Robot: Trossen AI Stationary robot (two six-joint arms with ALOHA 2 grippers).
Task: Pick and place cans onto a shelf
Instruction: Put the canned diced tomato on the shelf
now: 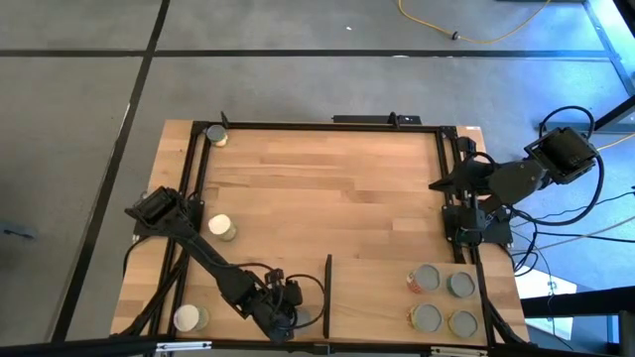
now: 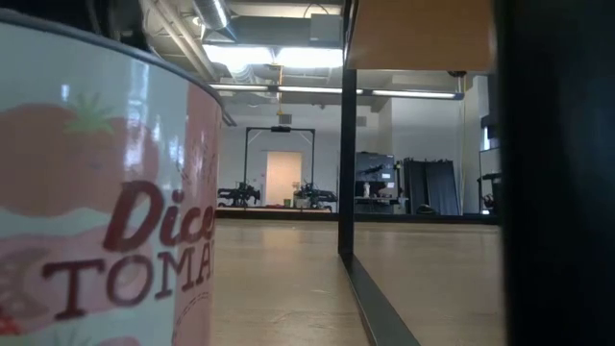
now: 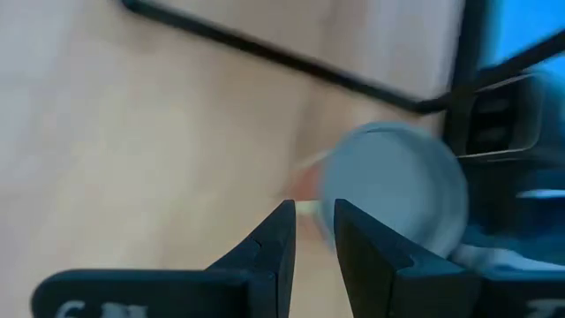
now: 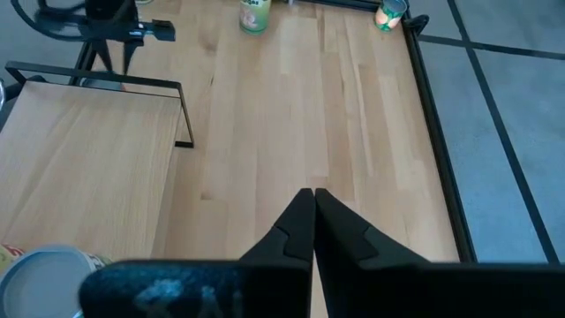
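My left gripper point(image 1: 288, 321) hangs low at the table's near edge, just left of the shelf's black strip point(image 1: 327, 284). Its fingers point(image 3: 313, 219) stand a narrow gap apart with nothing between them. A grey-topped can point(image 3: 393, 190) stands upright right beside them, largely hidden under the arm from above point(image 1: 304, 315). The shelf point(image 1: 397, 297) is a light-wood panel at the near right, and several cans stand on it point(image 1: 443, 300). My right gripper point(image 4: 313, 201) is shut, raised above the table's right edge point(image 1: 443, 184). My left gripper comes slanting down beside the grey-topped can's side point(image 3: 340, 221). I cannot tell whether a finger touches it.
Three more cans stand on the table's left side: far corner point(image 1: 215, 134), middle left point(image 1: 221, 227), near left point(image 1: 189, 318). A tomato can point(image 2: 106, 192) fills the left of the low view. The tabletop's middle point(image 1: 327, 188) is bare wood inside a black frame.
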